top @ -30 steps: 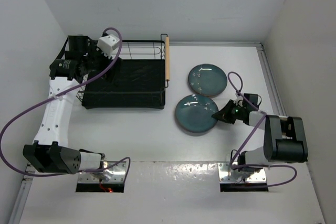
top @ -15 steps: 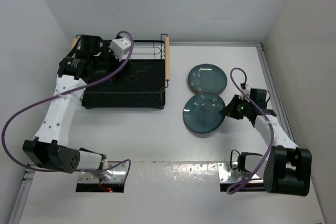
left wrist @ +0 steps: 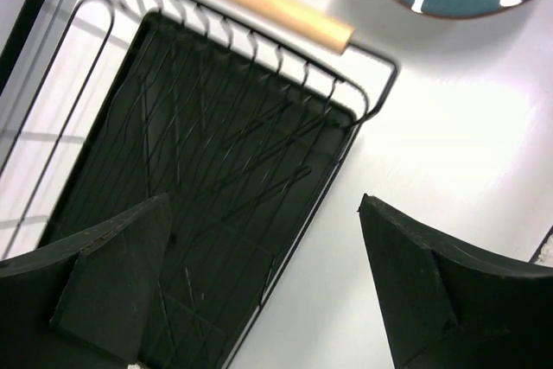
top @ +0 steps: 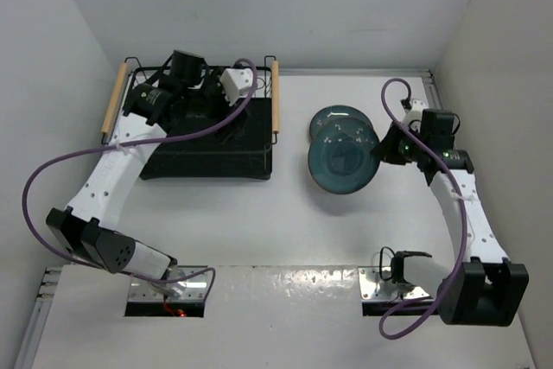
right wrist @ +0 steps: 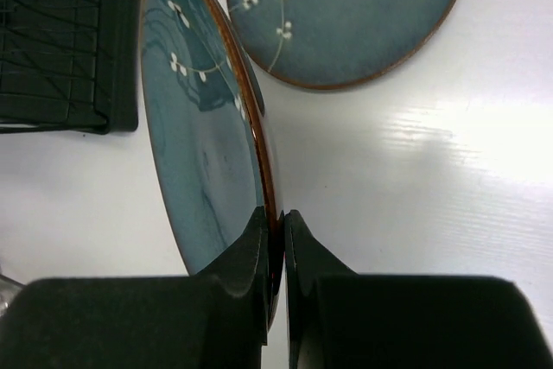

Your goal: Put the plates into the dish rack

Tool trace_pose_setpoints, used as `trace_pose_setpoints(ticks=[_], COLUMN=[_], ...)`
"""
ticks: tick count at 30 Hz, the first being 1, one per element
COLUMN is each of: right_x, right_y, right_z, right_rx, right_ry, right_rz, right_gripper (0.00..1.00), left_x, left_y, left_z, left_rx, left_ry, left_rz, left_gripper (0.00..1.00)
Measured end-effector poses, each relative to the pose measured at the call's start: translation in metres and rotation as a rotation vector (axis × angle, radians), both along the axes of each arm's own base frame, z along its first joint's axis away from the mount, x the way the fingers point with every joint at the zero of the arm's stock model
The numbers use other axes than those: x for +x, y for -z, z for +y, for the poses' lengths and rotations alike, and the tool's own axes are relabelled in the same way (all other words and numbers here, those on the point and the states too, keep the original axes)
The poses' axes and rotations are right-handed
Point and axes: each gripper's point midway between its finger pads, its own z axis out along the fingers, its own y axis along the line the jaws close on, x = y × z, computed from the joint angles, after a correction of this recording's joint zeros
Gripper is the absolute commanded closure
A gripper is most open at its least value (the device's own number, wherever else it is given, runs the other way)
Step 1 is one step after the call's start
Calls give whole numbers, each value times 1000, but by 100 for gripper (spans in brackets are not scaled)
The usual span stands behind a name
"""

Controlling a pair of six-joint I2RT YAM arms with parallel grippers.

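On your left, the left claw has swung from about the middle of the dish rack to hang over its right part, jaws wide and holding nothing. The rack has no plate in it yet. Moving right, the nearer plate has left its spot on the table. It is now raised and carried further back, overlapping the other plate, which lies flat to the right of the rack. At the right, the right claw is pinched tight on the nearer plate's right rim, so the first pickup looks done and the carry to the rack remains. Being round, that plate has no long axis. The line from pinch to free edge runs left toward the rack, with the blossom face tilted up — how steeply you cannot tell from these views.
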Motion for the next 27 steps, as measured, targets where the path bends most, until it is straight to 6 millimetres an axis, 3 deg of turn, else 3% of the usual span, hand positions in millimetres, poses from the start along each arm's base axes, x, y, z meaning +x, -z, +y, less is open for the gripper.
trace_pose_setpoints(ticks=[9, 15, 21, 27], right_x=[13, -2, -18, -28], right_y=[-63, -75, -85, -79], right_z=[6, 28, 44, 59], right_rx=[-100, -92, -62, -48], right_ry=[-144, -297, -393, -462], right_rz=[-167, -232, -289, -293], right_gripper=[100, 100, 100, 100], left_x=[-12, -18, -22, -15], left_y=[-14, -29, -3, 15], left_z=[-55, -125, -195, -221], left_rx=[-43, -149, -168, -183], left_ry=[225, 443, 590, 613], left_rz=[-13, 0, 48, 81], left_gripper=[5, 1, 1, 1])
